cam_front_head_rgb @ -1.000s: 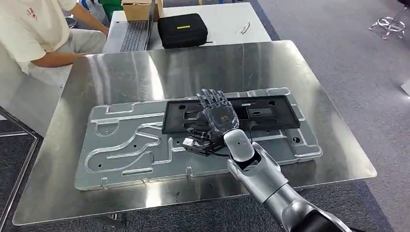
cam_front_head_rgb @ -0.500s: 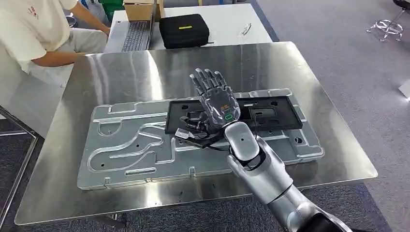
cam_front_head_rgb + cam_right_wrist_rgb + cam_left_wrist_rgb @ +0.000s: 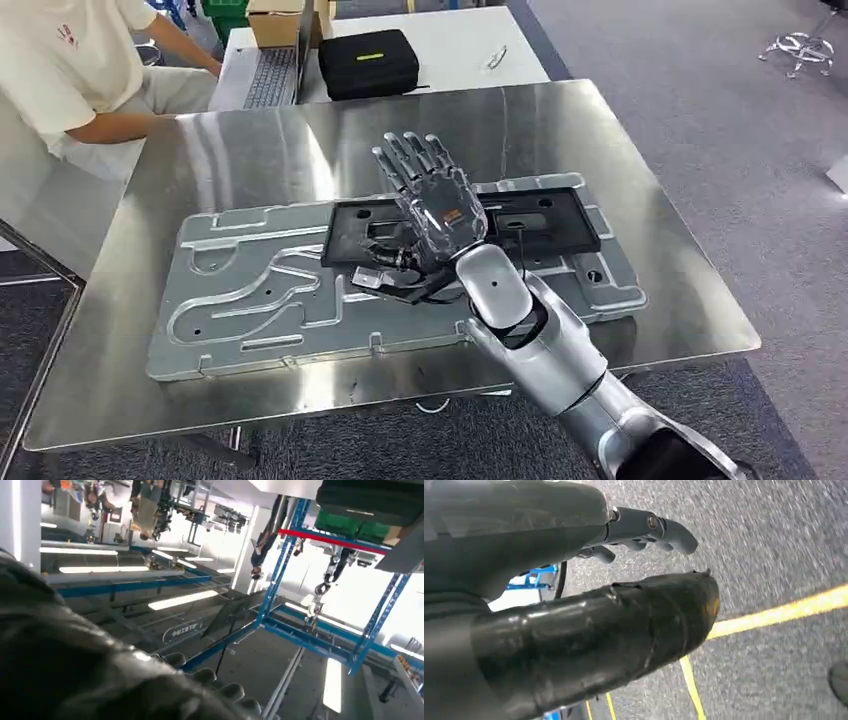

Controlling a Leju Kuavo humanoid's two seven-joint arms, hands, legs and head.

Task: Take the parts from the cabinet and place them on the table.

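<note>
— Steel surface (image 3: 650, 200): what lies on it, left to right?

— One grey grooved plate (image 3: 250, 290), then one black frame part (image 3: 560, 225) lying on it. My right hand (image 3: 435, 205) hovers above, fingers (image 3: 400, 160) spread, empty. My left hand (image 3: 574, 605) hangs, fingers apart, holding nothing.

No text, label or number can be read.

A person (image 3: 60, 70) sits by a laptop (image 3: 275, 70) and black case (image 3: 367, 62).
</note>
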